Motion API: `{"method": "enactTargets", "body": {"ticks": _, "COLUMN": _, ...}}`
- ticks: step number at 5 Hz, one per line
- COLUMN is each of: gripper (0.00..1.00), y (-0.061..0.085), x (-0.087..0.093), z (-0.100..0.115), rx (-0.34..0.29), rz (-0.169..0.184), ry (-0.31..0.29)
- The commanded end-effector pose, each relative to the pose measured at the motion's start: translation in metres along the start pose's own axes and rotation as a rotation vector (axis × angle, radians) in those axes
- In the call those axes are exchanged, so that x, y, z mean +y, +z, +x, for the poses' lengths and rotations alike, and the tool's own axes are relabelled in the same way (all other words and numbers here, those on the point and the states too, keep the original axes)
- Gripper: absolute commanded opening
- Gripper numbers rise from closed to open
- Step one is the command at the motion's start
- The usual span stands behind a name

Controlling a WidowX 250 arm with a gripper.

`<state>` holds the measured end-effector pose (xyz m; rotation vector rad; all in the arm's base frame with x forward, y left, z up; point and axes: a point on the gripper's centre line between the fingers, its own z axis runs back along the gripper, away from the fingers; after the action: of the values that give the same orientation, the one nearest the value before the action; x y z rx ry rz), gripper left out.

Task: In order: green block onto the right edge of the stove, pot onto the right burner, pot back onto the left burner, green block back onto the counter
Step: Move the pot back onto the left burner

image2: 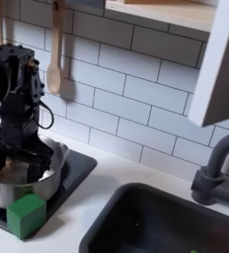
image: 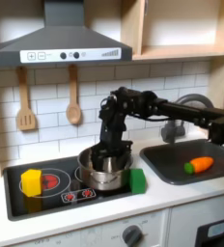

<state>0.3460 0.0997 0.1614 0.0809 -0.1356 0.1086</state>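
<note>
First exterior view, nearest the camera: the white counter [image: 177, 193] runs along the front, and the black stove [image: 27, 203] is set into it toward the first exterior view's left. On the stove's right edge sits the green block [image: 137, 179], just beside the pot [image: 102, 170] and touching or nearly touching its wall. The pot stands on the burner nearer the first exterior view's right. A yellow block [image: 31, 181] rests on the other burner, well apart from the pot.

The gripper [image: 104, 154] hangs down into the pot's mouth; its fingers are lost against the dark arm and the shiny rim, so I cannot tell whether they are apart or clamped on the rim. The green block lies low and to the first exterior view's right of the gripper, clear of it.

In the second exterior view the green block [image2: 27, 215] sits at the stove's [image2: 79, 166] corner in front of the pot [image2: 28, 178], with the gripper [image2: 18, 148] above and behind it.

Farther back, a toy carrot [image: 199, 165] lies in the grey sink [image: 172, 169], and two wooden utensils [image: 73, 108] hang on the tiled wall.
</note>
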Motion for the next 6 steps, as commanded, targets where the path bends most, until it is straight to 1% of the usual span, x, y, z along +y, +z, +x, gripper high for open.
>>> {"method": "enactTargets", "body": {"ticks": 1, "gripper": 1.0, "y": 0.001, "x": 0.02, "z": 0.008, "rx": 0.001, "rz": 0.005, "ry": 0.042}}
{"method": "enactTargets", "body": {"ticks": 2, "gripper": 1.0, "y": 0.003, "x": 0.029, "z": 0.013, "rx": -0.008, "rz": 0.006, "ry": 0.054}}
{"method": "enactTargets", "body": {"ticks": 5, "gripper": 1.0, "y": -0.001, "x": 0.046, "z": 0.016, "rx": 0.0, "rz": 0.011, "ry": 0.057}}
{"method": "enactTargets", "body": {"ticks": 6, "gripper": 1.0, "y": -0.001, "x": 0.056, "z": 0.023, "rx": -0.009, "rz": 0.016, "ry": 0.069}}
